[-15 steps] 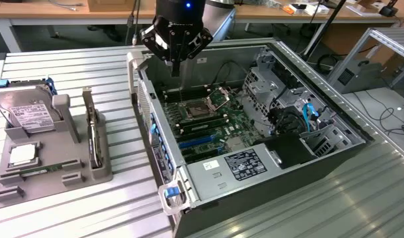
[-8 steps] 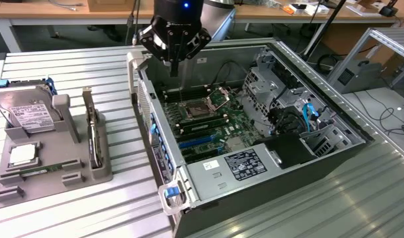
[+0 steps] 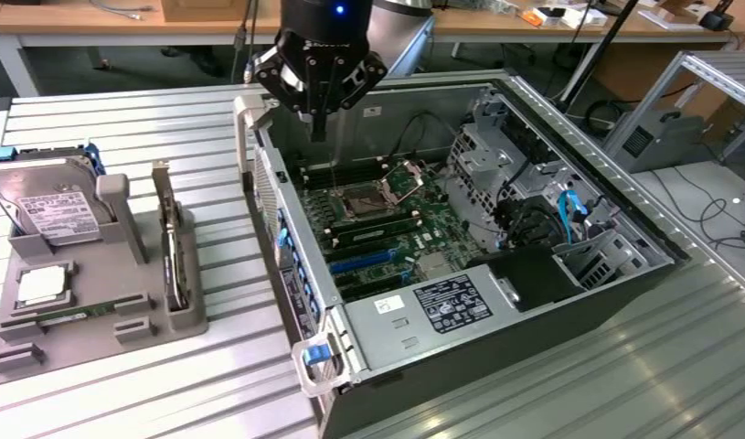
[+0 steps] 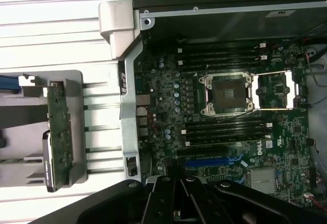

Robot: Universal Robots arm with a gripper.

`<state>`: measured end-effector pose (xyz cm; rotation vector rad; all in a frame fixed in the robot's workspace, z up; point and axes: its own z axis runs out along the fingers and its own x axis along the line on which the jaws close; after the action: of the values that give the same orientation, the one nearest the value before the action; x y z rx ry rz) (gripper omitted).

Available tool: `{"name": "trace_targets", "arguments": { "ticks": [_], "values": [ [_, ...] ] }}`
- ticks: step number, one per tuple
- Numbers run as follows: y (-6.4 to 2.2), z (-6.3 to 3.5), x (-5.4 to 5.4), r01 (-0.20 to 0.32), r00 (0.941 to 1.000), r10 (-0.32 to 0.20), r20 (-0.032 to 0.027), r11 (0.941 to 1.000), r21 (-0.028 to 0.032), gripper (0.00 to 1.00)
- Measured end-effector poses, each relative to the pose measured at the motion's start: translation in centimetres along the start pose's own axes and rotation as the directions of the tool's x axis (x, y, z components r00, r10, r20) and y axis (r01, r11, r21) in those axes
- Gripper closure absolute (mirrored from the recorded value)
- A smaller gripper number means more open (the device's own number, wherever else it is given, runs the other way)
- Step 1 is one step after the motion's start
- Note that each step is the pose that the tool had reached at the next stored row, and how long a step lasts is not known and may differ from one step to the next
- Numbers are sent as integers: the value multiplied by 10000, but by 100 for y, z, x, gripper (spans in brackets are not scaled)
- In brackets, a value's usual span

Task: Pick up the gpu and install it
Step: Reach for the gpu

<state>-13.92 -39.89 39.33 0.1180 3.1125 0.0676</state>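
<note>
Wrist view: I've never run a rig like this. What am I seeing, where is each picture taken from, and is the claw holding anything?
The exterior view, taken off the arm, shows the whole scene: the robot arm's claw hangs shut and apparently empty over the open computer case. The wrist view looks down past the claw onto the motherboard. On the exterior view's left, a grey holder on the slatted table carries the hard drive and the gpu, standing on edge.
</note>
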Motion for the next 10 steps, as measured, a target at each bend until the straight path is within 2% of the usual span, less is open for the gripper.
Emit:
{"name": "trace_targets", "arguments": {
  "ticks": [10],
  "values": [
    [-2,0,28,-1,10000,1,0,10000,7,89]
  ]
}}
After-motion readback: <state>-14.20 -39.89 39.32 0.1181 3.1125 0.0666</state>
